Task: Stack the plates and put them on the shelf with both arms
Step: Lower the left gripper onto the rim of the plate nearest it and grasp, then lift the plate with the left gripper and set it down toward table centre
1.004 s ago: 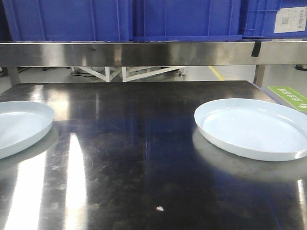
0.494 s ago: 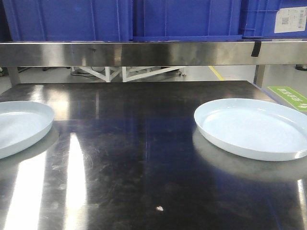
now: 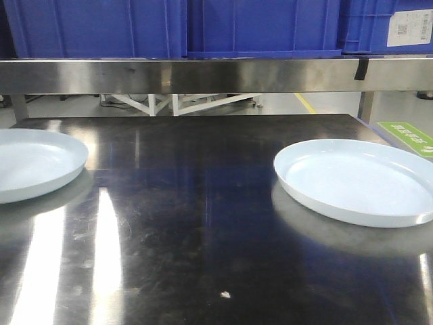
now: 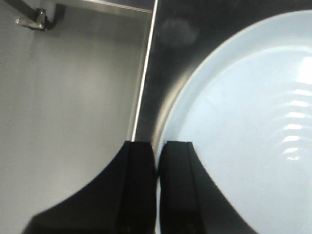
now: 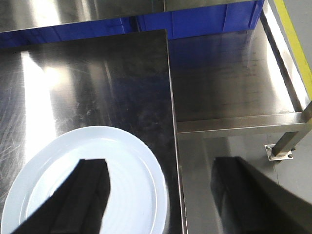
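Your left claw (image 4: 157, 148) has its two black fingers (image 4: 139, 185) pressed almost together. Only a thin slit shows between them, and the rim of the left plate (image 4: 243, 136) runs straight into that slit, so the claw is pinching the plate at its edge. That plate sits by the left border of the steel surface (image 4: 168, 63), with grey floor (image 4: 73, 97) beyond it. In the front view the same plate (image 3: 34, 162) is cut off by the left side of the picture. You cannot tell from there whether it rests flat or is raised a little.

Your right claw (image 5: 161, 161) is spread wide and holds nothing. One finger (image 5: 83, 195) hangs over the right plate (image 5: 131, 161), and the other is out past the surface's edge, above the grey floor. The right plate lies flat on the surface (image 5: 97, 83), close to its right border. From the front, it (image 3: 355, 179) sits well apart from the left plate, with bare reflective steel (image 3: 189, 203) between them.

The shelf (image 3: 203, 74) is a stainless rail across the back. Blue crates (image 3: 257, 27) stand on it, and a small pale speck (image 3: 224, 294) lies near the front.
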Controlling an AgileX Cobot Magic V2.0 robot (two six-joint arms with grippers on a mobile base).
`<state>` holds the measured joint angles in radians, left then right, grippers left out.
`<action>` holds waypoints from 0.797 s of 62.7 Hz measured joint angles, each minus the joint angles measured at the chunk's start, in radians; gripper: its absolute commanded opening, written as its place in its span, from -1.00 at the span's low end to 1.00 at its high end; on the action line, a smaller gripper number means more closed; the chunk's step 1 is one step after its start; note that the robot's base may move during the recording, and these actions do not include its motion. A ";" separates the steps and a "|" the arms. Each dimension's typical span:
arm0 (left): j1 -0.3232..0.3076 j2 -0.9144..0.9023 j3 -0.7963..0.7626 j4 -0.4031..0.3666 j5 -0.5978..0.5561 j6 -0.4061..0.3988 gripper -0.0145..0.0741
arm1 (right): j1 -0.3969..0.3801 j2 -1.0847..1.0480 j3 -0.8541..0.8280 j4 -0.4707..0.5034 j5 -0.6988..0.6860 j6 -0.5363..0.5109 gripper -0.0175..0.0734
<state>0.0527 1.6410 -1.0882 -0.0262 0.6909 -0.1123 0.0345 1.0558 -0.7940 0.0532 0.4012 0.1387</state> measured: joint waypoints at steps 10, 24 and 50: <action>-0.016 -0.025 -0.071 -0.066 0.031 0.026 -0.47 | 0.000 0.000 0.000 0.000 0.000 0.000 0.60; -0.144 -0.031 -0.138 -0.140 0.040 0.046 -0.47 | 0.000 0.000 0.000 0.000 0.000 0.000 0.60; -0.432 -0.006 -0.145 -0.165 0.002 0.053 -0.47 | 0.000 0.000 0.000 0.000 0.000 0.000 0.60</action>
<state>-0.3797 1.6348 -1.2337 -0.1916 0.6930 -0.0594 0.0345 1.0558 -0.7940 0.0532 0.4012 0.1387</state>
